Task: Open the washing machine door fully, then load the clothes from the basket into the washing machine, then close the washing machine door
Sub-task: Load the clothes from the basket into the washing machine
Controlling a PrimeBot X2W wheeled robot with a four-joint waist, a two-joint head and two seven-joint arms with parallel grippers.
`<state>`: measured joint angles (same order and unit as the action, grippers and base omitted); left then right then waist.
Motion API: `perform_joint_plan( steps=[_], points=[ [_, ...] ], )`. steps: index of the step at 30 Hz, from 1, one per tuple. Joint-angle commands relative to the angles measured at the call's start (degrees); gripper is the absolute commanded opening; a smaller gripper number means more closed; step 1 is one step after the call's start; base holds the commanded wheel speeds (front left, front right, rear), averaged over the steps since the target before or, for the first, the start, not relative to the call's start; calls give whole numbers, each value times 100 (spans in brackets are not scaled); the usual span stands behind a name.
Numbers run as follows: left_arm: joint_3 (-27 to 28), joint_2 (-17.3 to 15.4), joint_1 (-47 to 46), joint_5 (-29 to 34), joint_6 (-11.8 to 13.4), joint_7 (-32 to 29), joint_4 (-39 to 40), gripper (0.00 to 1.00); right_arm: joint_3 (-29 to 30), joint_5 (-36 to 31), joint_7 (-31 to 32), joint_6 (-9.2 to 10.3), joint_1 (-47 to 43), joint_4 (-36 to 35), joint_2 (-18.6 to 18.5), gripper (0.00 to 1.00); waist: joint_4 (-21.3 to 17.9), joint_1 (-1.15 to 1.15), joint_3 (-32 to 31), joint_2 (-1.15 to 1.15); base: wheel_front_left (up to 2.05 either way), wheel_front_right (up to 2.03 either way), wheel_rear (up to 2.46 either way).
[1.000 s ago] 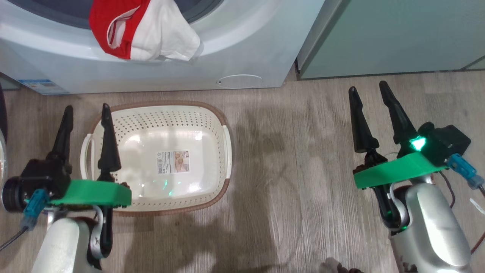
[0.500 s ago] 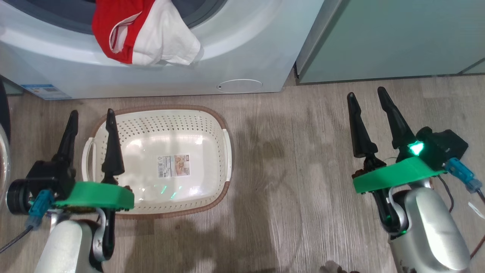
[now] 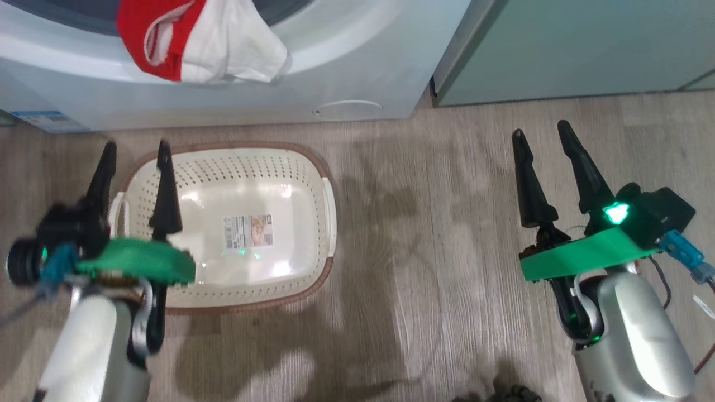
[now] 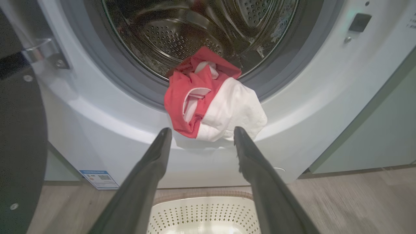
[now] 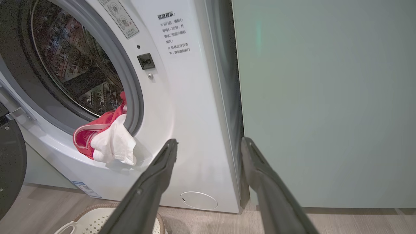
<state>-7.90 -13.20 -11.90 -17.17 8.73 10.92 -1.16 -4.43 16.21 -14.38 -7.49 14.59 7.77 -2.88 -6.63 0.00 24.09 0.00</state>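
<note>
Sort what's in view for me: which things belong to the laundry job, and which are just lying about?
Part of the job:
washing machine
its open door
red-and-white clothes, hanging over the lip of the drum opening
empty basket

Just there:
pale green cabinet beside the machine
wood-look floor

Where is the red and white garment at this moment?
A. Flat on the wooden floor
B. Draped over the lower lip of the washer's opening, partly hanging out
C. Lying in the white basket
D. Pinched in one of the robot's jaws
B: the red and white garment spills over the grey gasket and down the white front of the washing machine, while the basket below shows its bare floor.
</note>
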Motion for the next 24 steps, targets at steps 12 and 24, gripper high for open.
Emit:
perform_joint_plan(
  steps=[12, 24],
  points=[
    [47, -302, -2186, -412, -589, -740, -1474, 100, -378, 222, -47, 0, 326, -248, 1, 100, -386, 0, 714, 0, 0, 0, 0],
    [112, -661, -3585, -421, -615, -1183, -3286, 100, -422, 561, -61, 0, 360, -274, 1, 100, -723, 0, 925, 0, 0, 0, 0]
  ],
)
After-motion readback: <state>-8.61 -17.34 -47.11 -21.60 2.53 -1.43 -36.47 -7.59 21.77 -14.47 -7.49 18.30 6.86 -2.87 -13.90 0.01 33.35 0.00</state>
